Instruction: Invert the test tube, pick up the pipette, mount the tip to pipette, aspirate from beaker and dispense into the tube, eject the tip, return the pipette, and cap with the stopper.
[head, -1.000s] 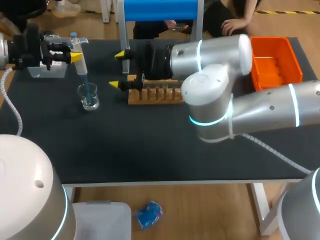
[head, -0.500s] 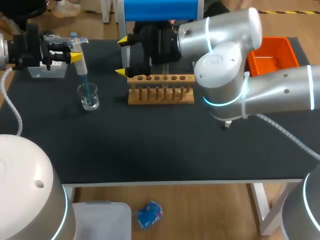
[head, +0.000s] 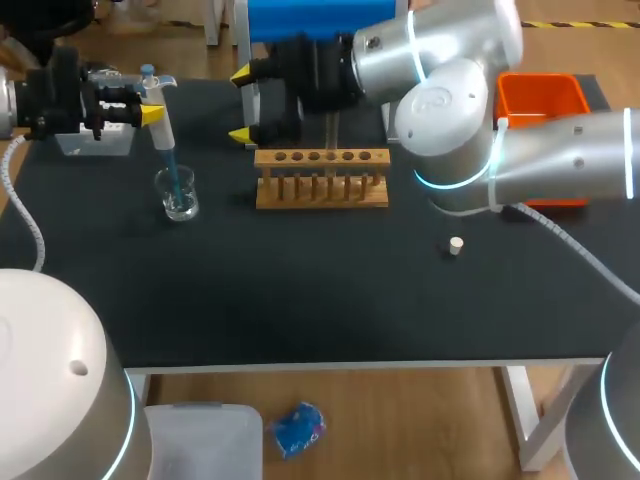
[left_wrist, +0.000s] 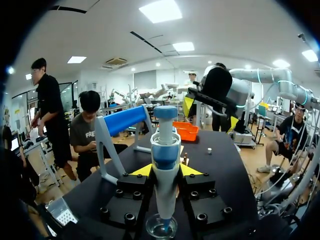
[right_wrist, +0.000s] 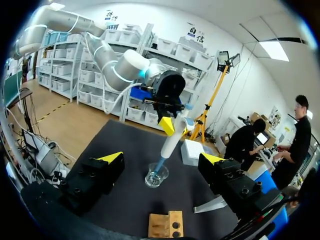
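Left tool (left_wrist: 166, 170) clamped on pipette (head: 163, 130) (tip in beaker (head: 180, 196)), right tool (head: 243, 105) wide open, empty, near rack (head: 320, 190)

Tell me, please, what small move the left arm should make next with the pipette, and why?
Probably lift the pipette straight up, once filled, until its tip clears the beaker. The left gripper is shut on the pipette and the blue tip stands inside the beaker, so any sideways move toward the rack would likely knock the glass.
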